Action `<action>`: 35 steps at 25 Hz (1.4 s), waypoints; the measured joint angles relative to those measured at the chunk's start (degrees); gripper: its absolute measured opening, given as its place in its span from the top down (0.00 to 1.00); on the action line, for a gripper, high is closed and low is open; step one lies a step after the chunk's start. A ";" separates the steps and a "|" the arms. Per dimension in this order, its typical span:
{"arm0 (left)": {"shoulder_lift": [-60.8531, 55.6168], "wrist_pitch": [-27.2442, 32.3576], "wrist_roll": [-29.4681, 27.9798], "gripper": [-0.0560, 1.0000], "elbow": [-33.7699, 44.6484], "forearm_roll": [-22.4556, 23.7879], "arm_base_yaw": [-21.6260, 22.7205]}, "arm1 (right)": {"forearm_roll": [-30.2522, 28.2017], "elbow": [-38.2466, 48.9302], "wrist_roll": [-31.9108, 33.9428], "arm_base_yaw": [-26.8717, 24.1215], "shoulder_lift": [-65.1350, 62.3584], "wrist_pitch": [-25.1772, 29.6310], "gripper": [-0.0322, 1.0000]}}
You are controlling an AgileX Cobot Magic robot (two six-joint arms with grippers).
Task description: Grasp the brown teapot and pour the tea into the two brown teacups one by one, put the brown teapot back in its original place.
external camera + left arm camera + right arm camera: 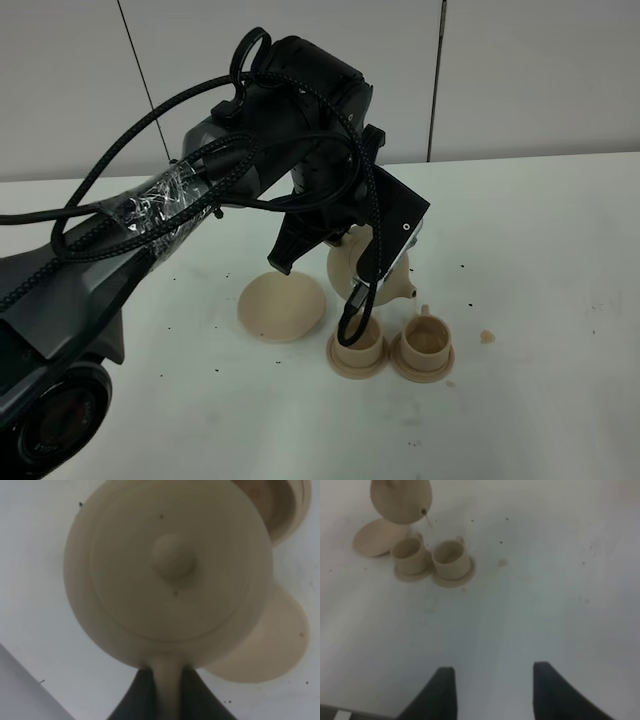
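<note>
— What takes up most of the scene?
— A white table [560, 260] speckled with dark flecks. Over it is the black, cable-wrapped left arm [150, 225], reaching in toward the middle.
— And the grippers?
— The right gripper [492, 667] has its dark fingers spread with nothing between them, above the table and well apart from the crockery. The left gripper [166, 675] is clamped on the loop handle of the pale tan dome-shaped clay teapot [170, 580].
— Where is that teapot?
— In the air with its lid on, between the wide flat round tan saucer [282, 308] and the two small tan cylindrical teacups [357, 345]. Its spout is turned toward the cups. I cannot tell which one it is over.
— How do the cups stand?
— Upright on their own little saucers, side by side with a small gap between their rims, just beside the wide saucer.
— Anything smaller?
— A tan crumb [487, 336] lies near the right-hand cup [425, 340].
</note>
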 joint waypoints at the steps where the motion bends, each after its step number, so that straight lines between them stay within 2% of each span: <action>1: 0.20 0.00 0.00 0.78 0.00 0.00 0.00 | 0.00 0.00 0.00 0.00 0.00 0.00 0.63; 10: 0.71 0.00 0.33 0.78 0.00 0.17 -0.58 | 0.00 0.00 0.00 0.00 0.00 0.00 0.63; 35: 0.99 0.00 0.67 0.78 0.00 5.71 -3.39 | 0.00 0.00 0.00 0.00 0.00 0.00 0.63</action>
